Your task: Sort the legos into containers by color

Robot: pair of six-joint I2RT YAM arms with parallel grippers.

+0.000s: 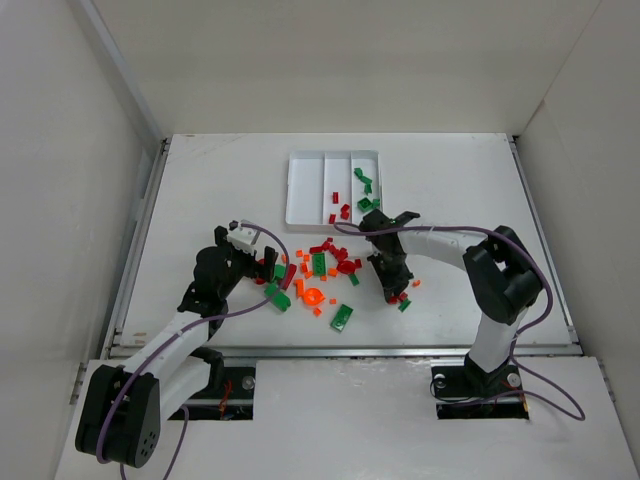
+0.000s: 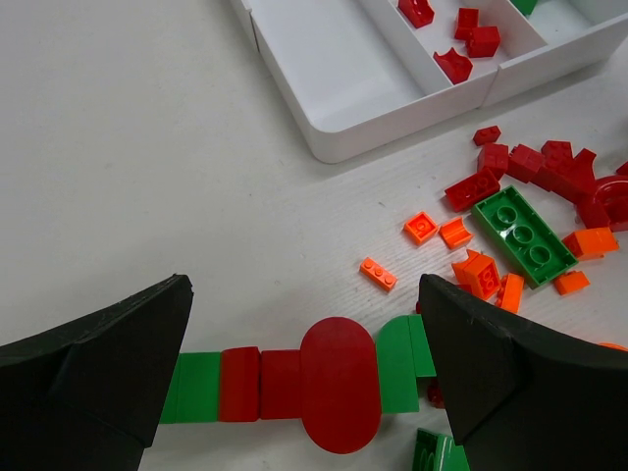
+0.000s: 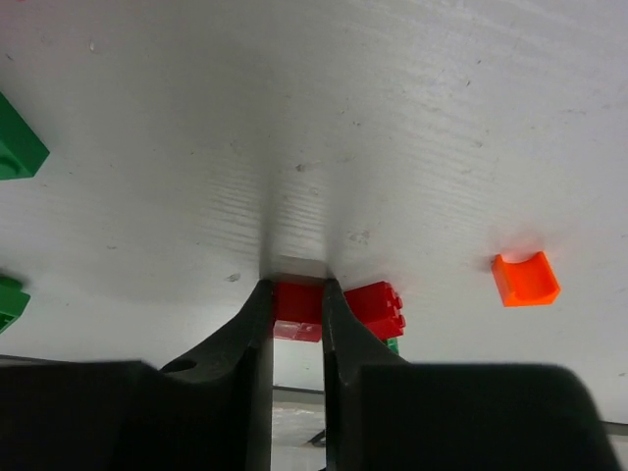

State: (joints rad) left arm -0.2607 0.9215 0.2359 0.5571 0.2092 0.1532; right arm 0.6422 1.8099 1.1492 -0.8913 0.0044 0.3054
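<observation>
I've got a small red brick (image 3: 297, 304) pinched between the right gripper (image 3: 296, 289) fingers. They're clamped on its two sides and the brick sits right down on the table (image 3: 314, 118). A second red brick (image 3: 375, 306) lies just beside it, touching the outside of one finger, so it crowds the grasp. An orange curved piece (image 3: 525, 279) lies a bit further off, and a green brick (image 3: 15, 149) sits at the far edge.

From overhead, the right gripper (image 1: 393, 290) is at the right fringe of the loose legos (image 1: 320, 268), a scatter of red, green and orange on the table in front of the tray (image 1: 297, 215). The middle compartment (image 1: 340, 205) holds a few red pieces, and the right compartment (image 1: 366, 190) holds green ones.

The left gripper (image 1: 262, 270) is at the pile's left side. On its wrist camera the left gripper (image 2: 302, 294) is spread wide, grasping nothing, with a row of green and red pieces and a red oval piece (image 2: 340, 385) lying between the fingers. Beyond them I see a green plate (image 2: 523, 235) amid orange and red bits.
</observation>
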